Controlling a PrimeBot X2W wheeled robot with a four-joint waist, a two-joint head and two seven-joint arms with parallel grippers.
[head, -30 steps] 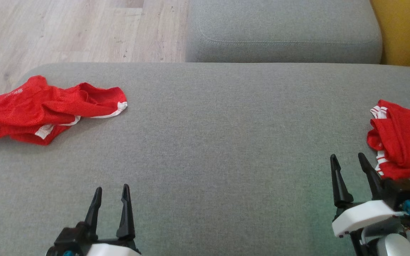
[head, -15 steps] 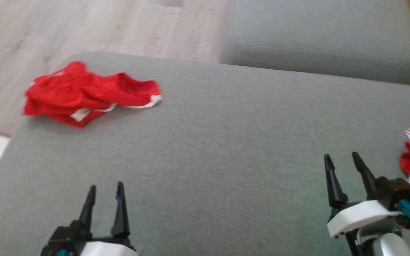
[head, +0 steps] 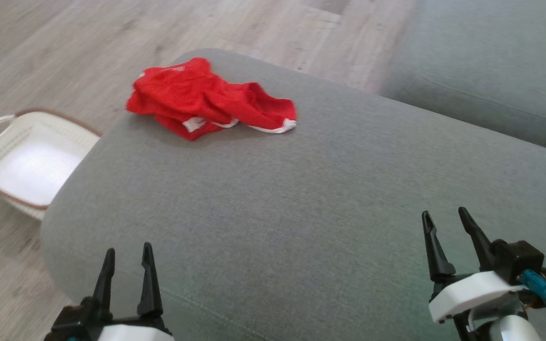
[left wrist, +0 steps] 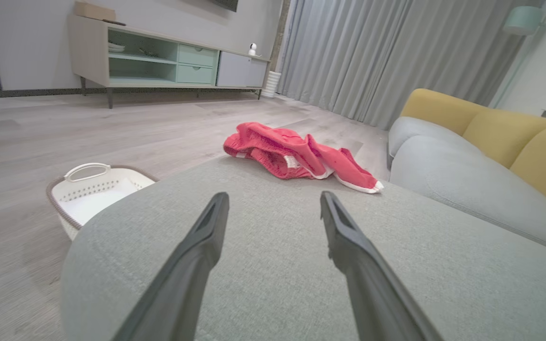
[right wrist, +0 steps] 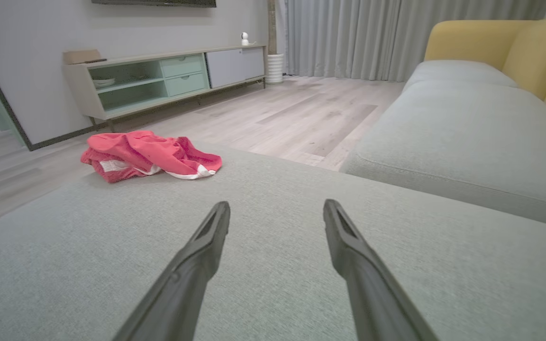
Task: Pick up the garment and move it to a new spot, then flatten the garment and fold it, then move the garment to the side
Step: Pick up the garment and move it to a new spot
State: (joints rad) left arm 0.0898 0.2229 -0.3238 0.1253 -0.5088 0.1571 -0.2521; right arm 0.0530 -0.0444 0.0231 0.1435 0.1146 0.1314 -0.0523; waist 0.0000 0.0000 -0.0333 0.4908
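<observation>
A crumpled red garment (head: 206,97) with white trim lies at the far left corner of the grey sofa cushion (head: 301,199). It also appears ahead in the left wrist view as the garment (left wrist: 296,156) and to the far left in the right wrist view as the garment (right wrist: 147,155). My left gripper (head: 127,252) is open over the near edge of the cushion, well short of the garment, with nothing between its fingers (left wrist: 197,255). At the lower right, my right gripper (head: 444,215) also stands open and empty, fingers (right wrist: 349,251) apart above bare cushion.
A white laundry basket (head: 26,161) with a brown rim sits on the wood floor (head: 64,47) left of the cushion. A second grey seat cushion (head: 491,71) lies beyond a gap at the upper right. A yellow sofa back (left wrist: 491,128) and a low cabinet (left wrist: 159,61) stand farther off.
The head camera has turned left: the whole picture shifted right, the basket came into view, and a second red garment at the right edge left it. Both grippers stay open.
</observation>
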